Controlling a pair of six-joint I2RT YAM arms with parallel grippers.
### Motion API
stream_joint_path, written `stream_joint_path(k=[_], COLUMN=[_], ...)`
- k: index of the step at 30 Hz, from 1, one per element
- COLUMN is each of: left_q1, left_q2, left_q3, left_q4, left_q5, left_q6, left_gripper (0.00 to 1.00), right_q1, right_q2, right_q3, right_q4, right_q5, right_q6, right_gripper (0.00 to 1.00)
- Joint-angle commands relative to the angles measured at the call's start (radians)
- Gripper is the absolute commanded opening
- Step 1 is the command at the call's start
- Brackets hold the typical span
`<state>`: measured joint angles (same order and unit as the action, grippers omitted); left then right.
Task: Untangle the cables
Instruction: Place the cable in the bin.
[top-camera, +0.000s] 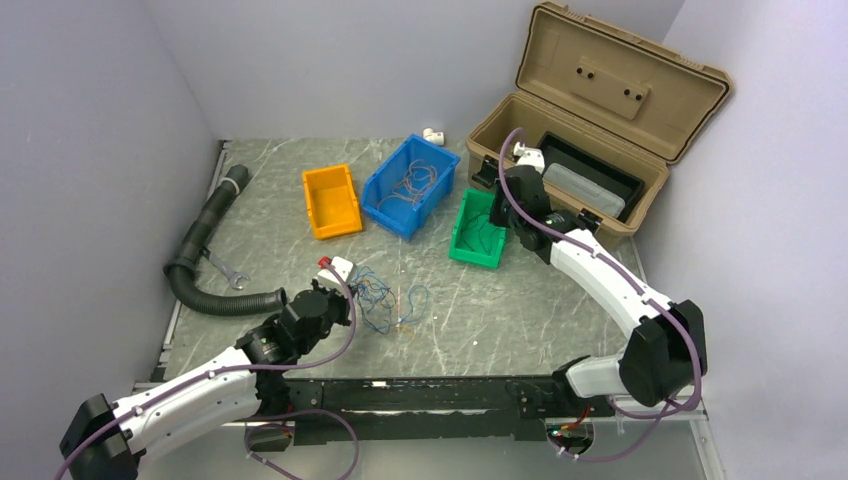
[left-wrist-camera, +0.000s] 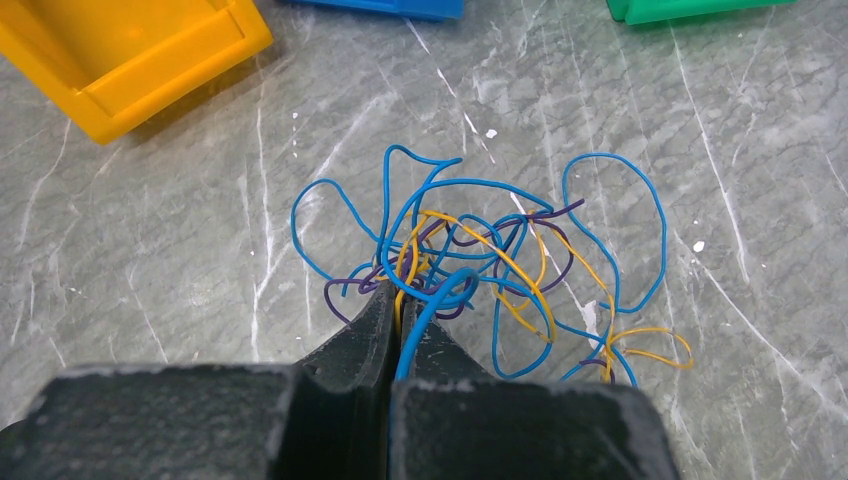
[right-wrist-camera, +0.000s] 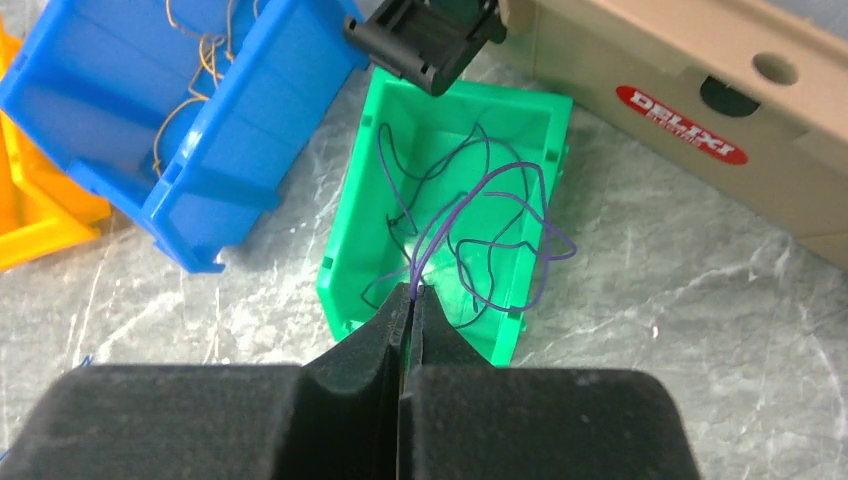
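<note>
Left claw (left-wrist-camera: 400, 300) clamps a blue strand (left-wrist-camera: 440, 296) of the cables (left-wrist-camera: 480, 255), a light, springy tangle on the worktop (left-wrist-camera: 150, 250) likely best teased loop by loop, while right claw (right-wrist-camera: 412, 296) pinches a purple wire (right-wrist-camera: 480, 185) over the green bin (right-wrist-camera: 345, 262).

Marbled table (top-camera: 520, 310): bins (top-camera: 331, 201), toolbox (top-camera: 610, 70), hose (top-camera: 215, 292), wrench (top-camera: 228, 270), cables (top-camera: 380, 295).

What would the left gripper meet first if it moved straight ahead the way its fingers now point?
The cables. The left gripper is shut on strands at the tangle's near edge, so the rest of the knot lies directly ahead. Past it the table looks bare, though depth is hard to judge.
</note>
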<state>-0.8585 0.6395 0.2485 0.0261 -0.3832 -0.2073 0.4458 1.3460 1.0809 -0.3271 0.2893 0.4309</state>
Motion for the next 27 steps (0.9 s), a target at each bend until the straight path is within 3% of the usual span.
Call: stream_joint_path(k=[1, 13, 23, 27], left_q1=[0.002, 0.002, 0.003, 0.002], left_q2=[0.001, -0.011, -0.007, -0.003], left_q3=[0.003, 0.0, 0.0, 0.003], left_q4=[0.048, 0.045, 0.049, 0.049], left_q5=[-0.011, -0.011, -0.009, -0.007], left_q6=[-0.011, -0.014, -0.01, -0.01], left_gripper=[0.0, 0.0, 0.0, 0.0], right_q1=[-0.003, -0.009, -0.139, -0.159], right_q2=[-0.034, 0.106, 0.182, 0.229], right_q3=[-0.019, -0.006, -0.075, -0.074], right_q4=[0.082, 0.097, 0.182, 0.185], right_q5=[-0.068, -0.232, -0.364, -0.329], right_q6=[0.017, 0.031, 0.084, 0.085], right_gripper=[0.0, 0.0, 0.0, 0.0])
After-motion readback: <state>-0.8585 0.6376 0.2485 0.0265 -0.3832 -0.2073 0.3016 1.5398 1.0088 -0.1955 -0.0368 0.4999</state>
